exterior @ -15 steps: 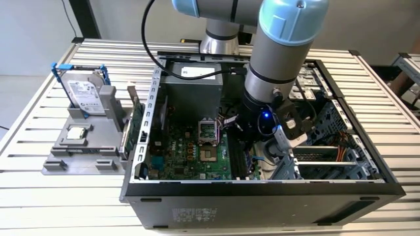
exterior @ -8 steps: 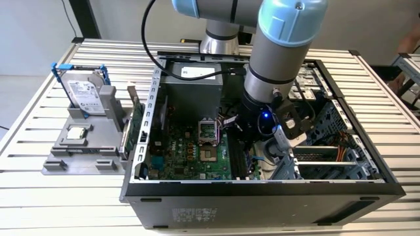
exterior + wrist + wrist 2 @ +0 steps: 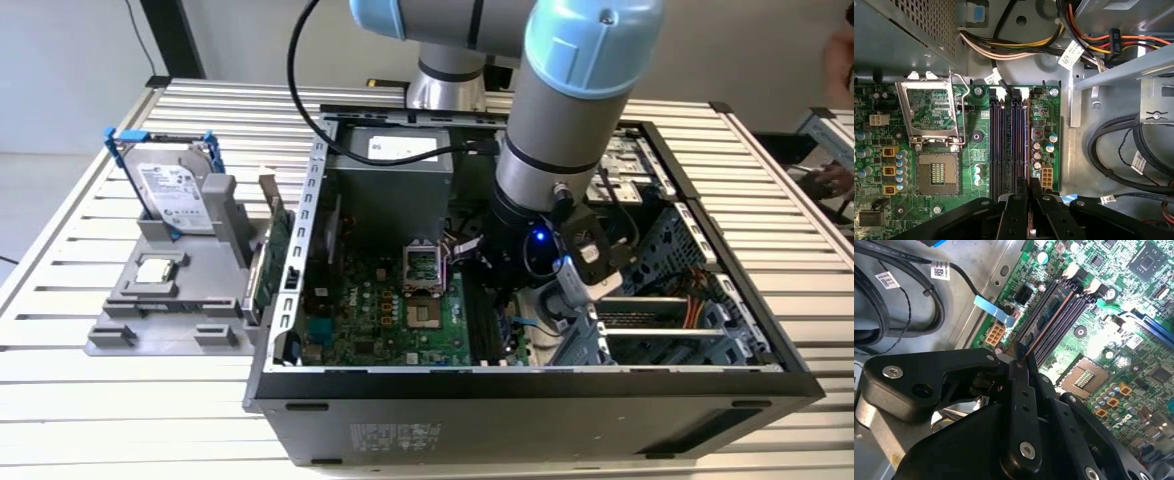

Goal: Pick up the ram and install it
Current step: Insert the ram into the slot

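The ram (image 3: 1048, 319) is a thin dark stick seen edge-on, lying along one of the motherboard's memory slots (image 3: 1009, 140) beside the CPU socket. My gripper (image 3: 1021, 356) is shut on its middle, black fingers (image 3: 1015, 210) pressed against both faces. In the first wrist view the ram (image 3: 1027, 162) runs straight out from between the fingertips over the outermost slot. Whether it is fully seated I cannot tell. In the exterior view the arm's wrist (image 3: 534, 240) reaches down into the open computer case (image 3: 534, 385), just above the slots.
A CPU socket (image 3: 936, 172) with its open latch frame lies beside the slots. Thick black cables (image 3: 1134, 150) and a drive cage (image 3: 667, 320) crowd the other side. Outside the case stand a green expansion card (image 3: 274, 260) and a hard drive (image 3: 174, 190) on a grey fixture (image 3: 167, 330).
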`<state>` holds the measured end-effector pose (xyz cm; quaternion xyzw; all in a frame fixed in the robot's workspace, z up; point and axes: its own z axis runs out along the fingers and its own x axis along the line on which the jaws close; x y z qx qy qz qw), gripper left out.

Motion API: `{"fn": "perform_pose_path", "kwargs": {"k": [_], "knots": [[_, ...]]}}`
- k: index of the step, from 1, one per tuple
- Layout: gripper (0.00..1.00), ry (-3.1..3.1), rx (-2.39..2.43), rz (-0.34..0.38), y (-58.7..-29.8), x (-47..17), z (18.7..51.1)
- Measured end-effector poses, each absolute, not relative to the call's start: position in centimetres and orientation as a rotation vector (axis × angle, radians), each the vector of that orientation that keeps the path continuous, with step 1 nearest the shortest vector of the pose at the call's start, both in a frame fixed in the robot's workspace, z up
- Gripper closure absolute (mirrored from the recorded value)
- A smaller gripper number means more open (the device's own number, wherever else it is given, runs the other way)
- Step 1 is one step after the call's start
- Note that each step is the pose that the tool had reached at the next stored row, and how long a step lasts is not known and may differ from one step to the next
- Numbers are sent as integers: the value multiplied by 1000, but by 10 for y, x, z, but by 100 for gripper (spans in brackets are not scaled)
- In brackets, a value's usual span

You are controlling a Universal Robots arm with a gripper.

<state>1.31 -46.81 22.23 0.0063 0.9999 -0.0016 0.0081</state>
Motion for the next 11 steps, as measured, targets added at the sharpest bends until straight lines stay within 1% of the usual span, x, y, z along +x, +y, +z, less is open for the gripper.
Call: {"fn": "perform_pose_path", "kwargs": {"k": [11], "knots": [[100,3131,19,-6,-469,15,222]]}}
